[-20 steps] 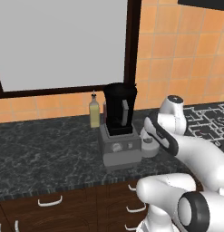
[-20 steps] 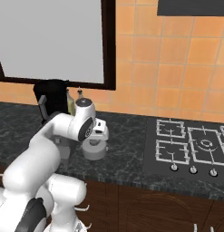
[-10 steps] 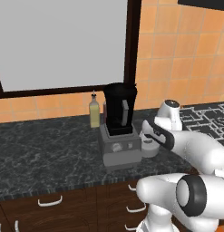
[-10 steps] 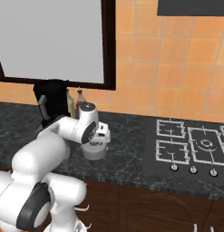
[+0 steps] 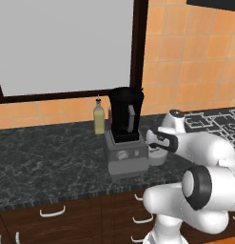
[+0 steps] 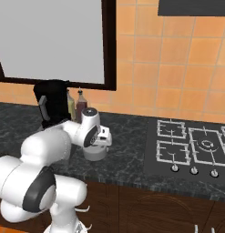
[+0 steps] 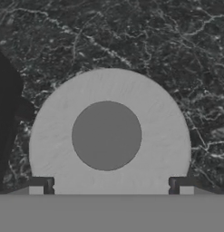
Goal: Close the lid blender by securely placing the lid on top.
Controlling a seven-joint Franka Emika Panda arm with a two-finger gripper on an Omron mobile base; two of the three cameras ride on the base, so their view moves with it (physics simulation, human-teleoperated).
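Lid: The lid (image 7: 109,136) is lying flat on the dark desk (image 5: 47,157), just to the right of the blender (image 5: 124,138). It is a round grey disc with a darker knob in the middle.

Blender: The blender is standing on the desk with its tall black jar open on top. A yellowish bottle (image 5: 99,121) is standing just behind it on the left.

Pincer: The pincer (image 7: 109,186) is hanging right over the lid and looking straight down at it. Its two tips are spread wide, one on each side, and are gripping nothing. I cannot tell if the tips are touching the lid.

Step now: I think the arm is getting ready to grab the lid.

How to do it well: The knob is sitting a bit ahead of the midline between the two tips, so the pincer should be sliding forward a little until the knob is right between them. Then it should be going straight down and squeezing slowly on the knob.

Watch out: A crooked grab could be pushing the lid sideways on the smooth desk. The blender base is close by, so the arm should be lifting the lid high before moving over the jar.
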